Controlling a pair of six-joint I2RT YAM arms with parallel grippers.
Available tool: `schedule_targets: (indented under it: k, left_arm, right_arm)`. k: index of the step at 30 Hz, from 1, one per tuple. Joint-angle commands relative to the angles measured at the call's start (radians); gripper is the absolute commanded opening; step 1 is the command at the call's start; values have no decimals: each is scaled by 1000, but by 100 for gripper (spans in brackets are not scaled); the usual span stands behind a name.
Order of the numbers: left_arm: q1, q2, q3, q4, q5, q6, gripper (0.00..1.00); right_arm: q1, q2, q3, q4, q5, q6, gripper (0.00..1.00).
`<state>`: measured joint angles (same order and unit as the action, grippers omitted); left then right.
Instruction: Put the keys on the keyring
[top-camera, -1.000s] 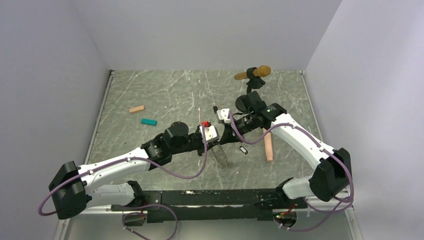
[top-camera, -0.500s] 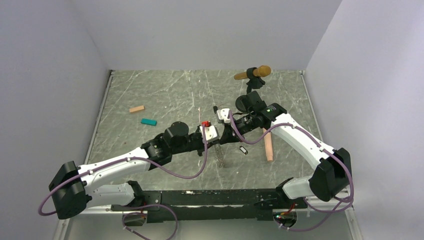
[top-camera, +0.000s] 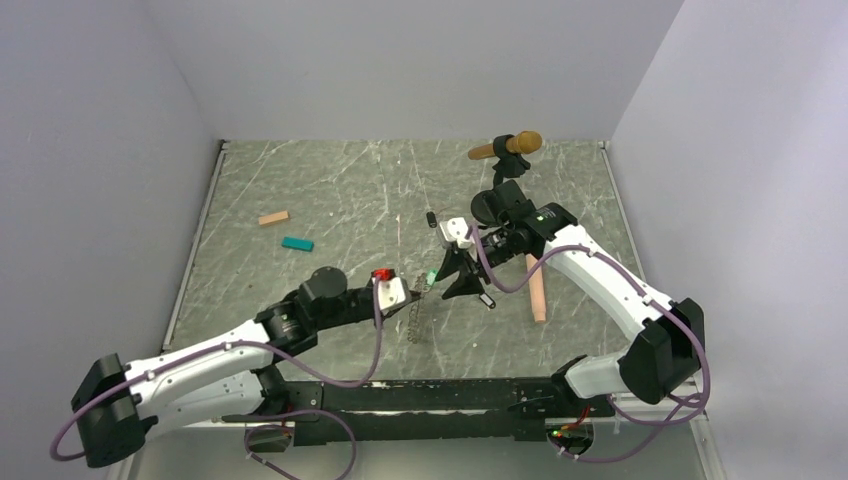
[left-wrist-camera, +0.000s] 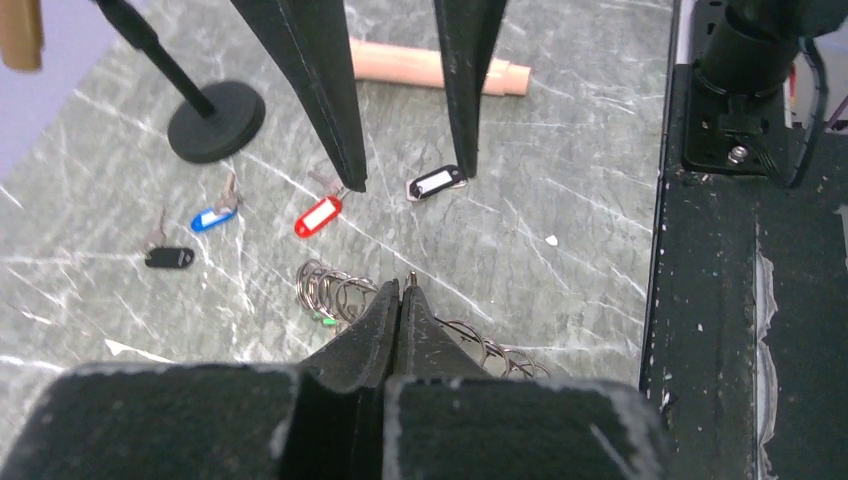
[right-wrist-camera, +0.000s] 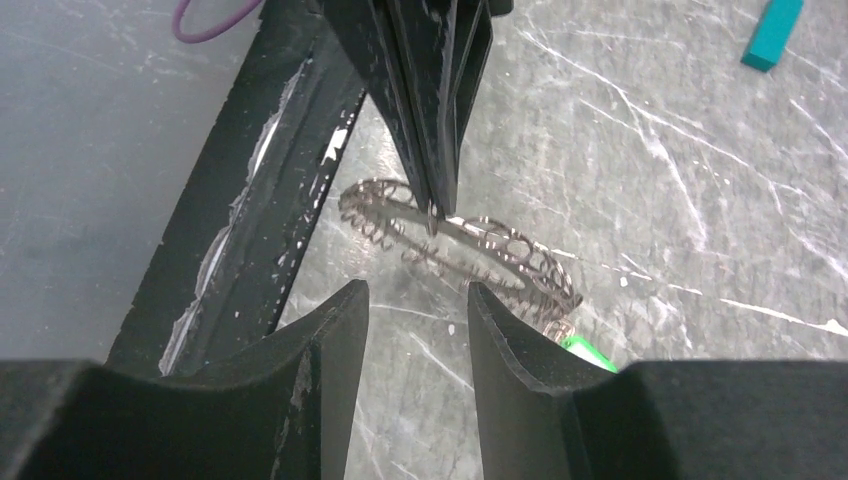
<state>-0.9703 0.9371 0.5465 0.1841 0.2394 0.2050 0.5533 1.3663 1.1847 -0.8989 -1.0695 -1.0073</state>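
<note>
My left gripper (left-wrist-camera: 403, 290) is shut on the rim of the keyring (left-wrist-camera: 330, 295), a coiled metal ring held on edge above the table (top-camera: 417, 322). A green-tagged key (right-wrist-camera: 585, 350) sits against the ring's far end. My right gripper (right-wrist-camera: 415, 300) is open and empty, just beyond the keyring (right-wrist-camera: 460, 235), its fingers (left-wrist-camera: 320, 90) pointing mostly level, to the left toward the keyring. Loose keys lie on the table beneath it: a black-tagged one (left-wrist-camera: 169, 257), a blue one (left-wrist-camera: 210, 218), a red one (left-wrist-camera: 318, 215) and a black-and-white one (left-wrist-camera: 437, 182).
A microphone stand's round black base (left-wrist-camera: 215, 120) stands behind the keys, its microphone (top-camera: 515, 145) at the back. A wooden dowel (top-camera: 537, 290) lies to the right. A tan block (top-camera: 273, 218) and a teal block (top-camera: 297, 244) lie at the left.
The right gripper has opened and let go of the keyring. The left arm, shut on the ring, has drawn back toward the near left with it.
</note>
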Motion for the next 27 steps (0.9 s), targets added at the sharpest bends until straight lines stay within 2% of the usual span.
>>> schedule_targets:
  k: [1,4,6,9,14,23,27]
  left_arm:
    - [0,-158,-47,106,98,117,0]
    - [34,-248,-62,73,163,147,0]
    - [83,-301,-91,103,221,103,0]
    - [172,-362,-164,270,303,-24,0]
    - [210,-373,-229,463,385,-173,0]
    - [243,-349,-179,450,514,-188,0]
    - [250,-341,-174,449,525,-193,0]
  right_arm:
    - [-15,-37,31,-79,-88,-125,46]
    - [-17,-35,26,-106,-105,-170,46]
    - [-17,-31,25,-149,-124,-232,47]
    - [-17,-34,16,-197,-155,-326,47]
    - [-17,-49,-3,-213,-183,-381,48]
    - [-16,-51,-3,-227,-181,-405,49]
    - [-16,-50,-4,-228,-183,-407,49]
